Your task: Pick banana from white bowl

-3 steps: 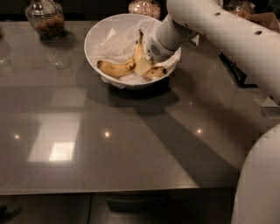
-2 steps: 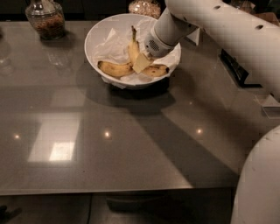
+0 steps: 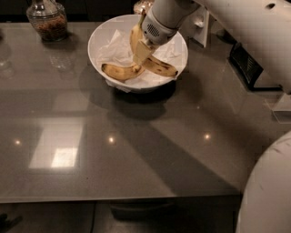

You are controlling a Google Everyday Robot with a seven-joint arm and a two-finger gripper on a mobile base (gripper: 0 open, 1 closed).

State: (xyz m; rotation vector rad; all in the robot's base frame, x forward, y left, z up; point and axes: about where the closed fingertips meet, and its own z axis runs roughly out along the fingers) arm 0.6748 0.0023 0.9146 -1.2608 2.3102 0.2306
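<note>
Three bananas (image 3: 135,38) (image 3: 122,72) (image 3: 160,67), two jars (image 3: 46,19) (image 3: 142,5), jaws over bowl (image 3: 97,36)

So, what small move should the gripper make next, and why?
Probably a short lift straight up. The gripper appears shut on the banana, which stands nearly upright over the white bowl. Its lower end is close to the other bananas lying on the paper. Rising straight should clear them and the rim.

Banana (image 3: 135,38) in hand (image 3: 140,53) above white bowl (image 3: 97,38)

White gripper (image 3: 138,54) (over white bowl (image 3: 97,34)) grips yellow banana (image 3: 135,36); table (image 3: 136,154) grey, glossy.
</note>
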